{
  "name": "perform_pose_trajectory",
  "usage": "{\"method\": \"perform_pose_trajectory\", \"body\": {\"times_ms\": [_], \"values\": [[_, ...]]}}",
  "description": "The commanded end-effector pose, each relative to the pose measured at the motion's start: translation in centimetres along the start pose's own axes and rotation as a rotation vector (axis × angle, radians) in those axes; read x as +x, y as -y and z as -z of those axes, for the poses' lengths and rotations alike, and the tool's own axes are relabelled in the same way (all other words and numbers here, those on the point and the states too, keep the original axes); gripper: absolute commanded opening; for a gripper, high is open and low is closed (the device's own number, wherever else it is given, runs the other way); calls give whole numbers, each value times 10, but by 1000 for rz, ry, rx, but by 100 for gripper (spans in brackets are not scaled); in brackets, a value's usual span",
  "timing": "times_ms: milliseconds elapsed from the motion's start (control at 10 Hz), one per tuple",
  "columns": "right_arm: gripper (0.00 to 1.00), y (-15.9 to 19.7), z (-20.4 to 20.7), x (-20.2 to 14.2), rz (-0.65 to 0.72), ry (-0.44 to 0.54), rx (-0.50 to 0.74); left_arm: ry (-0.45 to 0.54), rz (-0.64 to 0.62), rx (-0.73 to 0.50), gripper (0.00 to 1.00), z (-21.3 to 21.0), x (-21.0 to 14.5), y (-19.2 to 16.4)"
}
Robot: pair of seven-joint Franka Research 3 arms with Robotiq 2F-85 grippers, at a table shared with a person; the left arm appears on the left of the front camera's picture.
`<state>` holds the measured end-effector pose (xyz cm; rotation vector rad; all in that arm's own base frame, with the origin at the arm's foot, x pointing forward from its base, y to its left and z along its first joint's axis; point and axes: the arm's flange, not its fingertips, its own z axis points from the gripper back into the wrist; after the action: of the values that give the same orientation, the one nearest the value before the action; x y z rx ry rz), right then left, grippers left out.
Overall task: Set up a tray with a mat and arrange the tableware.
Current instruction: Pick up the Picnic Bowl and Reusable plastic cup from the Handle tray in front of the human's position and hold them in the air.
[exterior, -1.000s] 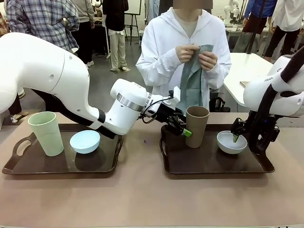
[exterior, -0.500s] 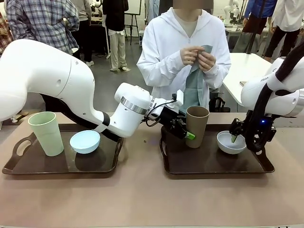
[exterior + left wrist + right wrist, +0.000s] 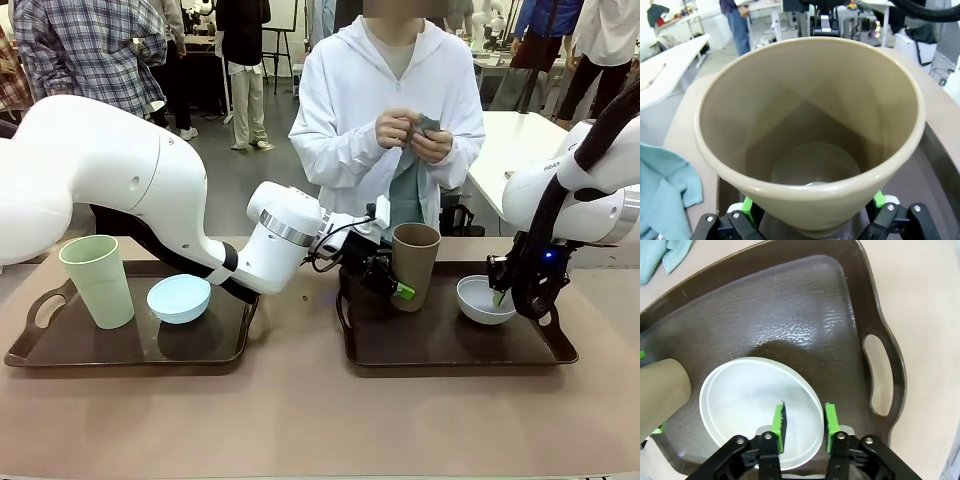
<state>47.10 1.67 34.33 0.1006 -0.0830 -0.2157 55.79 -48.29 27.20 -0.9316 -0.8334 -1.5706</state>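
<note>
A: How was the right gripper found?
B: Partly open and closing over the white bowl's rim, where open jaws had been seen a second earlier. The left gripper was spread wide, brought further around the tan cup.
A: And beyond them?
B: The tray beneath was bare. The cloth was held in the person's hands, so matting and arranging were judged undone.

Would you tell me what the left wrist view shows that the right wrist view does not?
Left wrist: the empty inside of the tall tan-brown plastic cup, with the left pincer open around its base. Right wrist: the right pincer still closing over the rim of the white round plastic bowl, and the handle cut-out of the dark brown plastic tray. Both: the cup, the tray and a teal cloth.
</note>
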Motion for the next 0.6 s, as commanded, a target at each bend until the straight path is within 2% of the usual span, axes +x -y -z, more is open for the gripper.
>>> {"method": "perform_pose_trajectory", "body": {"times_ms": [0,100,200,300,400,500], "values": [[4,-1,2,4,2,2,29,51,32,-14,100,4,-3,-5],[0,-1,2,4,1,-1,28,56,40,-22,100,6,-3,-6],[0,0,2,4,2,-2,28,55,49,-29,43,7,-4,-5],[0,0,2,4,5,0,30,55,43,-28,42,7,-4,-6],[0,1,1,4,6,0,31,55,43,-27,0,7,-3,-6],[0,1,3,4,6,0,32,52,40,-26,0,6,-4,-6]]}}
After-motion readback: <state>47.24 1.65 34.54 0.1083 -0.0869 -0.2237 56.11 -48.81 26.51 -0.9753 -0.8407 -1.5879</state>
